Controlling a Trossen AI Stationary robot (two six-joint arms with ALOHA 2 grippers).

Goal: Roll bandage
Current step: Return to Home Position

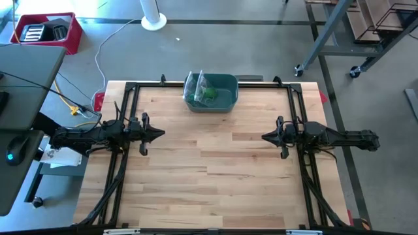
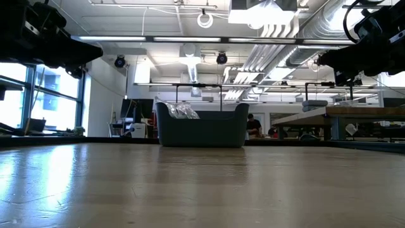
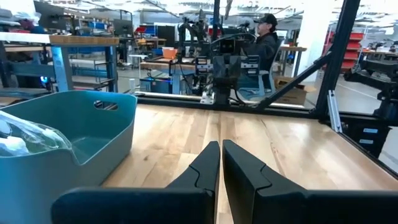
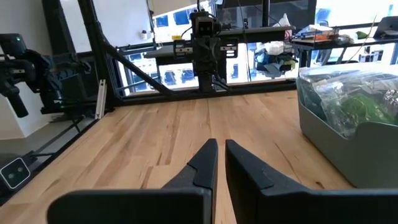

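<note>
Lying inside the blue bin (image 1: 228, 98) at the far middle edge of the desk (image 1: 215, 189), the clear zip bag (image 1: 194, 86) with the green bandage (image 1: 209, 94) leans toward the bin's left end; the bin's long side runs across the desk; the left hand (image 1: 162, 134) and right hand (image 1: 263, 137) hang above the boards, tips facing each other, fingers together, holding nothing; both are well apart from the bin, the left seemingly slightly nearer the bag; no brand or writing is legible.
</note>
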